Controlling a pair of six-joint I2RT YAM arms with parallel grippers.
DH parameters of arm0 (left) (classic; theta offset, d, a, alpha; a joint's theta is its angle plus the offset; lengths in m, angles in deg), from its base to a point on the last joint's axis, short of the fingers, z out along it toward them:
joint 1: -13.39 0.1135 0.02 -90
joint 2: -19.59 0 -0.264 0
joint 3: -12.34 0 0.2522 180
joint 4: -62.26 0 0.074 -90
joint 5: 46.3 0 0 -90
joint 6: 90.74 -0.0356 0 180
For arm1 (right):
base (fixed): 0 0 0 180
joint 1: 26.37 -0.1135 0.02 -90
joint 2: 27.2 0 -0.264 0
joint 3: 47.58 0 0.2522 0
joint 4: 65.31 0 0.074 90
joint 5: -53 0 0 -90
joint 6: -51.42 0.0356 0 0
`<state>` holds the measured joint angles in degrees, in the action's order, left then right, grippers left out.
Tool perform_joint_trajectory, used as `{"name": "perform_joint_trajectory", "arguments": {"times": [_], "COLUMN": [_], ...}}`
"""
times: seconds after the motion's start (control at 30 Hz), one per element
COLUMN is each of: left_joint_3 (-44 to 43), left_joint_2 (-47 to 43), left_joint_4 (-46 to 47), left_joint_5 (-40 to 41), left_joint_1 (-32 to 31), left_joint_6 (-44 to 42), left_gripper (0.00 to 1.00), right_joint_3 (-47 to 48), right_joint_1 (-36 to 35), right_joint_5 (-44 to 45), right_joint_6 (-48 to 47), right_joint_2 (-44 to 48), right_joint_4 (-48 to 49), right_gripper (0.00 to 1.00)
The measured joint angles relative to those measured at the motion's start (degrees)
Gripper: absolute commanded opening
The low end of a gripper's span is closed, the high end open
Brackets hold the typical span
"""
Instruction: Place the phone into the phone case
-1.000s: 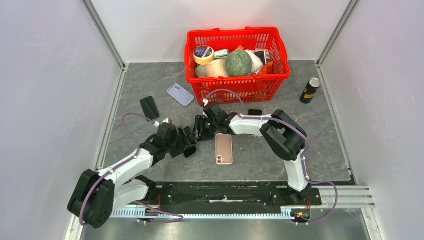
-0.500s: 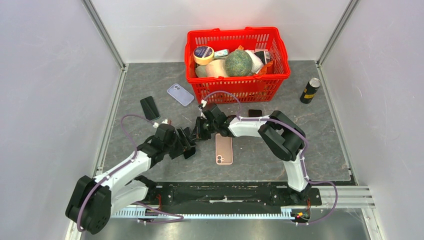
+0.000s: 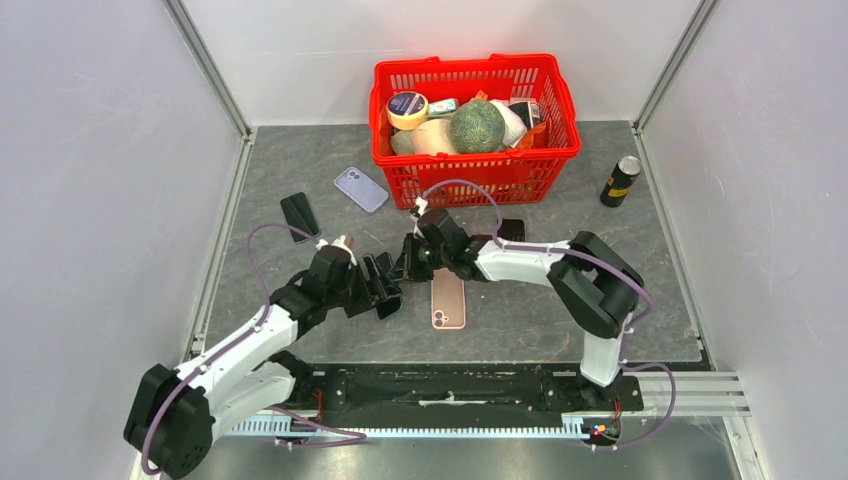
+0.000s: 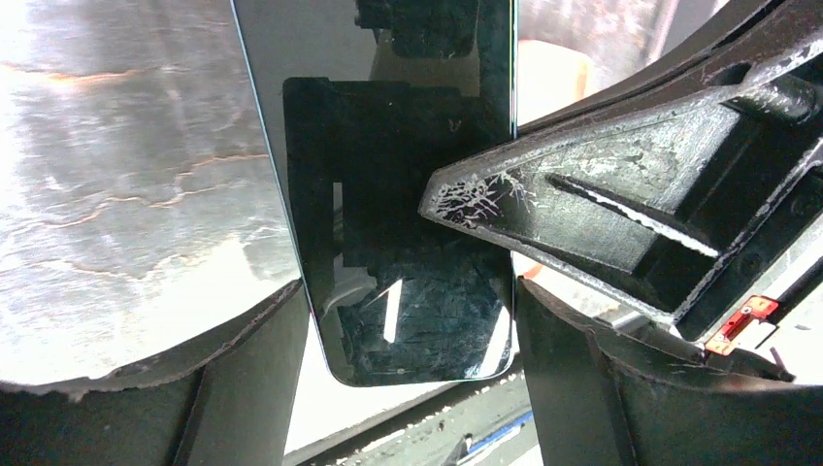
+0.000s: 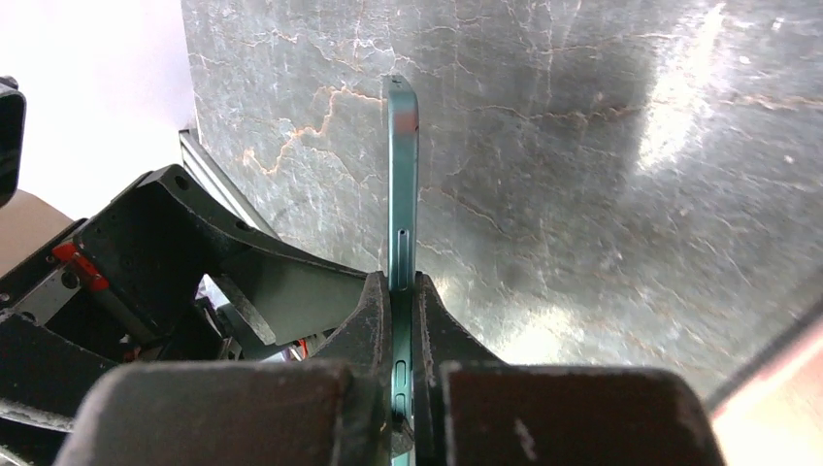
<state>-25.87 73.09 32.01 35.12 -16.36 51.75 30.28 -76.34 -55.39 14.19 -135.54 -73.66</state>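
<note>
The phone, with a dark screen and a teal edge, is held on edge above the table between both grippers. In the right wrist view the phone is pinched flat between my right gripper's fingers. In the left wrist view the phone's lower end sits between my left gripper's fingers, which touch its two long edges. In the top view the left gripper and right gripper meet just left of the pink phone case, which lies flat on the table.
A red basket full of goods stands at the back. A lavender phone case and a black case lie at the back left. A small black item sits by the basket, and a can stands at the far right.
The left gripper has moved right and closed in on the phone's end. The right arm has shifted slightly right and nearer, now holding the phone.
</note>
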Motion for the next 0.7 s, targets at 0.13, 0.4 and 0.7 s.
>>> {"name": "perform_joint_trajectory", "arguments": {"times": [0.13,0.4,0.7], "left_joint_3": [-2.7,-12.7,-16.4], "left_joint_2": [0.0,0.5,7.9], "left_joint_4": [-0.6,-2.5,-0.8], "left_joint_5": [-1.5,-4.2,0.1], "left_joint_1": [-1.8,-4.7,-8.1], "left_joint_6": [-1.5,-3.9,-4.6], "left_gripper": [0.78,0.74,0.40], "right_joint_3": [-2.8,-9.9,-17.3], "right_joint_1": [0.8,5.7,11.6], "right_joint_5": [1.7,4.9,9.4], "right_joint_6": [-0.3,-2.2,-4.7], "right_joint_2": [5.0,15.9,24.7], "right_joint_4": [-1.3,-4.1,-13.8], "right_gripper": [0.00,0.00,0.00]}}
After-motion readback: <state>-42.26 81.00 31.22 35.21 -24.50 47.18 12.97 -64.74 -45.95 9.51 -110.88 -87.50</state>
